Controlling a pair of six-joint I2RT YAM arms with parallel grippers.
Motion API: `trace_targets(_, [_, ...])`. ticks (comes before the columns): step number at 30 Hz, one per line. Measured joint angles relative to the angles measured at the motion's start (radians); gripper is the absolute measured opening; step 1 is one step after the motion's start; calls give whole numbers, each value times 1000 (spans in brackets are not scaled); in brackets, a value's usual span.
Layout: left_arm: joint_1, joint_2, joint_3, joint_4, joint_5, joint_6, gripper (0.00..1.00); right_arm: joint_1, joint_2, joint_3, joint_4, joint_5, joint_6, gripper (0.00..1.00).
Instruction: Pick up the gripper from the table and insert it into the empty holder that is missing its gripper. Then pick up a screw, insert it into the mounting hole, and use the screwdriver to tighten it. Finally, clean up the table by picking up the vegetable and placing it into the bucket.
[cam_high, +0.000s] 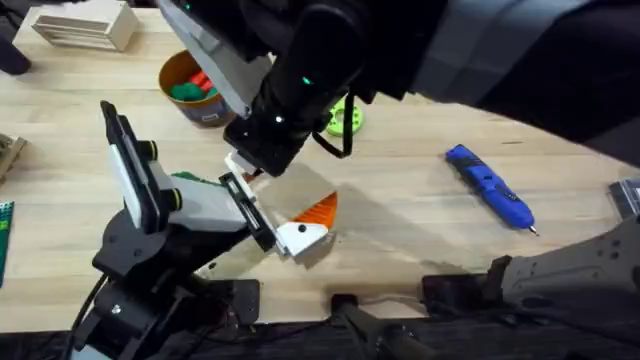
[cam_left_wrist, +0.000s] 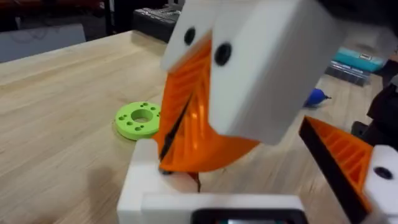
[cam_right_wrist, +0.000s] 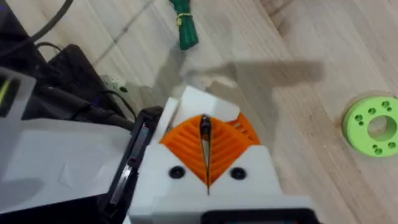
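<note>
Right gripper (cam_right_wrist: 207, 163) fills the bottom of its wrist view, pads pressed together on the screw, easing it down into the mounting hole (cam_left_wrist: 149, 177) of the left gripper (cam_high: 300, 232). Left gripper is spread: one finger already tipped orange, the other too, held level at centre of the overhead view so the screw can seat. Screwdriver (cam_high: 490, 187) idle at right. Vegetable (cam_right_wrist: 185, 25) on table at top; bucket (cam_high: 192, 90) upper left, green ring (cam_left_wrist: 138, 119) nearby.
</note>
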Motion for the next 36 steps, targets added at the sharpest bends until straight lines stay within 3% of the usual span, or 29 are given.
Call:
trace_targets(14, [0, 0, 0, 0, -8, -8, 987, 0, 7, 7, 0, 0, 1, 26])
trace_targets(15, [0, 0, 0, 0, -8, -8, 987, 0, 7, 7, 0, 1, 0, 58])
trace_targets(16, [0, 0, 0, 0, -8, -7, 987, -4, 8, 7, 0, 10, -1, 241])
trace_targets(18, [0, 0, 0, 0, -8, -7, 987, -7, 7, 7, -1, 12, -4, 351])
trace_targets(19, [0, 0, 0, 0, -8, -7, 987, -10, 8, 7, -2, 21, -6, 488])
trace_targets(20, [0, 0, 0, 0, -8, -7, 987, -13, 7, 7, -2, 24, -7, 561])
trace_targets(28, [0, 0, 0, 1, -5, -2, 987, -24, -1, 7, -5, 27, -7, 765])
trace_targets(36, [0, -1, 0, 1, 5, 9, 987, -35, -132, 7, -3, 61, -7, 786])
